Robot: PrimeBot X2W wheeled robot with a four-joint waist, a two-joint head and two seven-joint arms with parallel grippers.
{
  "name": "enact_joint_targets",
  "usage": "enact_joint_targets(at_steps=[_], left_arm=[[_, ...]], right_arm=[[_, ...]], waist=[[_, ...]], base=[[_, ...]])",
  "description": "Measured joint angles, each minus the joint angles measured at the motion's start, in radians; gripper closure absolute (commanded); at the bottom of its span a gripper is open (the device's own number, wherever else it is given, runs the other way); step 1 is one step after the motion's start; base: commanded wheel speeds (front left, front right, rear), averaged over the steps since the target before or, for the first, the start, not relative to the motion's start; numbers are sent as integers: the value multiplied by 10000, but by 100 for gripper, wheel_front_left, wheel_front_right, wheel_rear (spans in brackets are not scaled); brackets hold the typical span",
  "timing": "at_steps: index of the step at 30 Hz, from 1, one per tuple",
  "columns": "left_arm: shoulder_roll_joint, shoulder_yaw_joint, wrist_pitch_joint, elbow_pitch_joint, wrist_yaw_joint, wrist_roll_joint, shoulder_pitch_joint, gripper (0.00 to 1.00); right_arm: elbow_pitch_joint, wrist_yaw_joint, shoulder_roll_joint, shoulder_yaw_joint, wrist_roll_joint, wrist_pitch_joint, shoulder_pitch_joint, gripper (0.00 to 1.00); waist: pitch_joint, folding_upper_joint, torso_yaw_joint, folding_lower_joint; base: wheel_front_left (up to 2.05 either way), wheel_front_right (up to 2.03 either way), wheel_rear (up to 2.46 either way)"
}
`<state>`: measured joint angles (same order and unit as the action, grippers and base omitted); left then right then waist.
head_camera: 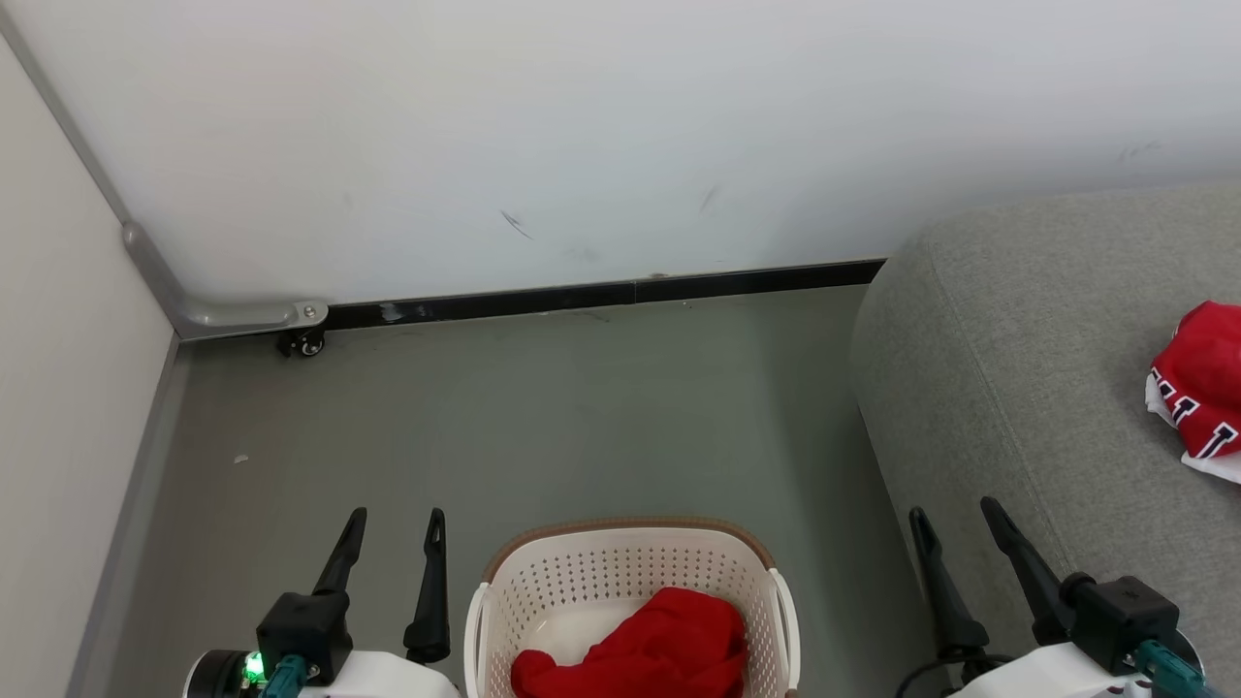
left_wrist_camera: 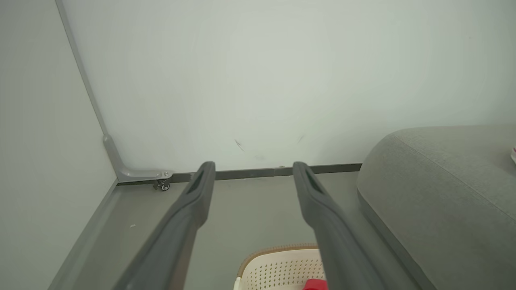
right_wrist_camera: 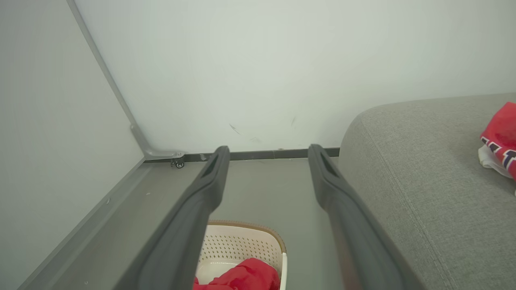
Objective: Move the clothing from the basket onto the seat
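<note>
1. Wall (head_camera: 620, 126): pale, meets the floor along a dark skirting.
2. Floor (head_camera: 582, 417): grey, with an open stretch between the left side panel and the seat.
3. Seat (head_camera: 1018, 388): light-grey cushion at right; its rounded corner is near the basket but apart from it.
4. Basket (head_camera: 630, 531): cream, perforated, brown-rimmed, standing on the floor between the arms.
5. Red garment (head_camera: 650, 645): crumpled inside the basket.
6. Lettered garment (head_camera: 1202, 378): lying on the seat at the far right edge.
7. Left end effector (head_camera: 397, 519): fingers apart, holding nothing, left of the basket.
8. Right end effector (head_camera: 953, 511): fingers apart, holding nothing, by the seat's edge.
</note>
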<state>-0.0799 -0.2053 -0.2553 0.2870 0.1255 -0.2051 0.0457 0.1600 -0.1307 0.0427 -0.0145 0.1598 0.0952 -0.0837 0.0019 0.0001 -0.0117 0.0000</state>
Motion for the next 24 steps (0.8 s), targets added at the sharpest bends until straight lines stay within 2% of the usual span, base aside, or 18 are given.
enact_joint_targets(at_steps=[8, 17, 24], left_arm=[[10, -399, 0, 470, -219, 205, 227, 0], [52, -1062, 190, 1576, -654, 533, 825, 0], [115, -1574, 368, 2416, -882, 972, 1308, 0]], right_arm=[[-159, 0, -8, 167, 94, 2, -150, 0], [-527, 0, -50, 1358, -117, 15, -770, 0], [-918, 0, -65, 1636, -109, 29, -844, 0]], waist=[[172, 0, -83, 0], [557, 0, -284, 0], [953, 0, -465, 0]], base=[[0, 0, 0], [0, 0, 0], [0, 0, 0]])
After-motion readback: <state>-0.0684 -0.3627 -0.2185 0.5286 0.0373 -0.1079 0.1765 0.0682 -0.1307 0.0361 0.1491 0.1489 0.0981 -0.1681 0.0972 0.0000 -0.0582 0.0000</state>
